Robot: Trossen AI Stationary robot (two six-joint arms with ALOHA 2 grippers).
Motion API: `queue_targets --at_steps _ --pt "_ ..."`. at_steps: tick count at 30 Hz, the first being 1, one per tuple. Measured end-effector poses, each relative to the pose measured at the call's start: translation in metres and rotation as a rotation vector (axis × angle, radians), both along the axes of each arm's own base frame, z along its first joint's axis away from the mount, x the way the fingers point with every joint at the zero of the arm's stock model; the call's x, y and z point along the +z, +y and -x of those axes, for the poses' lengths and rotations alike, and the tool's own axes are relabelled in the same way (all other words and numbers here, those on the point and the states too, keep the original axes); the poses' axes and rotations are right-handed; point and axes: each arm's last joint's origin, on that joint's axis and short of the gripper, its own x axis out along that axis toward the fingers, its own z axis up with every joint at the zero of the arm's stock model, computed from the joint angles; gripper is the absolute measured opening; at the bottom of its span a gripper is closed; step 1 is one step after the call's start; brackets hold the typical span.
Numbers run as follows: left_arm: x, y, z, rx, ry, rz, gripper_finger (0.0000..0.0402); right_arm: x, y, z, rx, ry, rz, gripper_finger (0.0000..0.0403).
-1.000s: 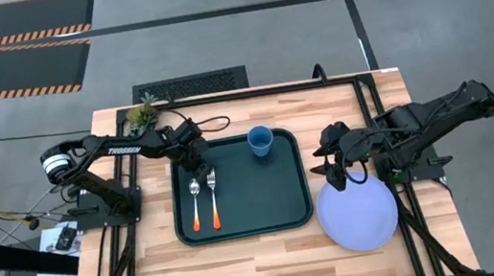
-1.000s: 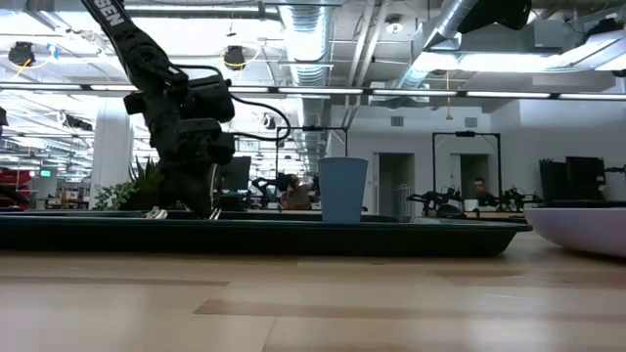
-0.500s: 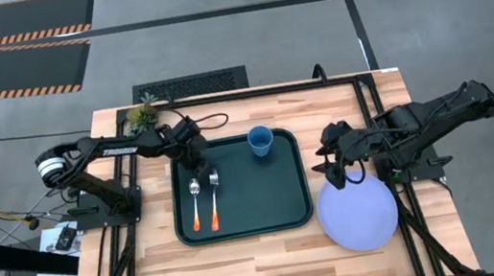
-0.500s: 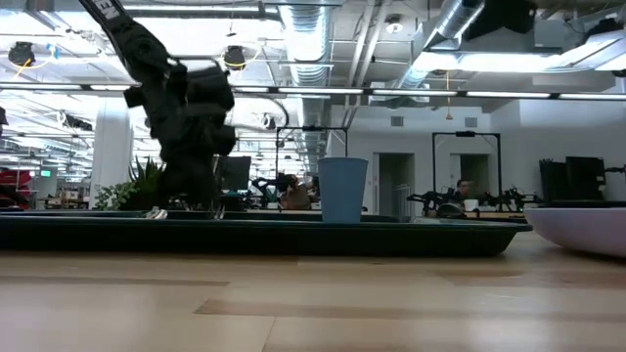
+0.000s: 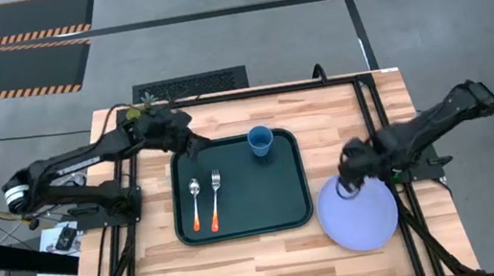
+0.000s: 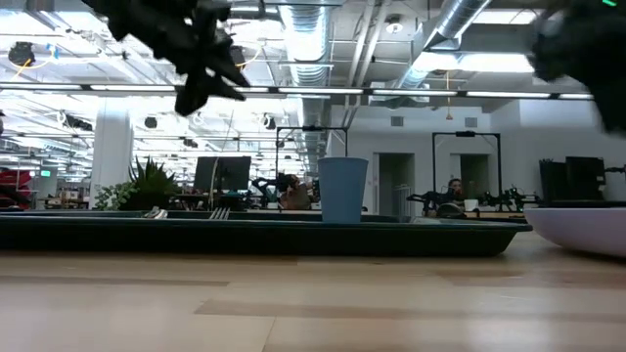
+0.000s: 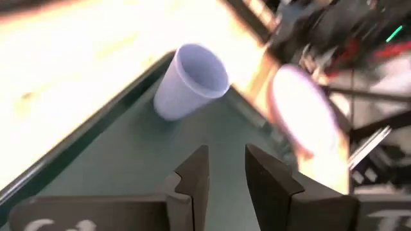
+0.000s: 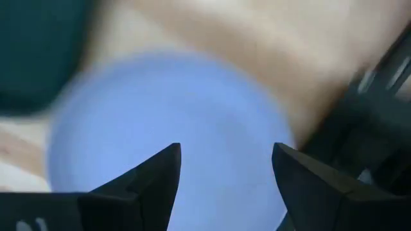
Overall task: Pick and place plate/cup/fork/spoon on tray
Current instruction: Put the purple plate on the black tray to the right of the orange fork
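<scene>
tabletop: left gripper point(image 5: 198, 145), narrowly parted, lifted off the fork point(image 5: 214, 198); right gripper point(image 5: 348, 182) wide.

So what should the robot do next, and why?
Probably lower the right tool onto the plate's near rim and grip it. The cup, fork and spoon already sit on the tray, while the plate lies on the table beside it. The right tool is open above the plate; the left tool is off to the tray's corner.

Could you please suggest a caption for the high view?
Cup, spoon and fork on tray; right gripper over plate.
</scene>
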Motion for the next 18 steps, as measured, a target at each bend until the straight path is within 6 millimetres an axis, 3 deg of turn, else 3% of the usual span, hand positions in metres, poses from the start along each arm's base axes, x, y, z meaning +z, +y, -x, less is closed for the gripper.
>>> queue_targets --at_steps 6,14,18 --pt "0.021 -0.017 0.009 0.057 -0.097 -0.056 0.0085 -0.045 0.044 0.020 -0.147 0.060 -0.181 0.0269" --pt "0.026 -0.031 0.004 0.079 -0.140 -0.080 0.0085 -0.056 0.090 0.053 -0.360 0.110 -0.207 0.0269" --pt "0.027 -0.036 0.002 0.081 -0.141 -0.084 0.0085 -0.066 0.103 0.051 -0.361 0.188 -0.229 0.0269"
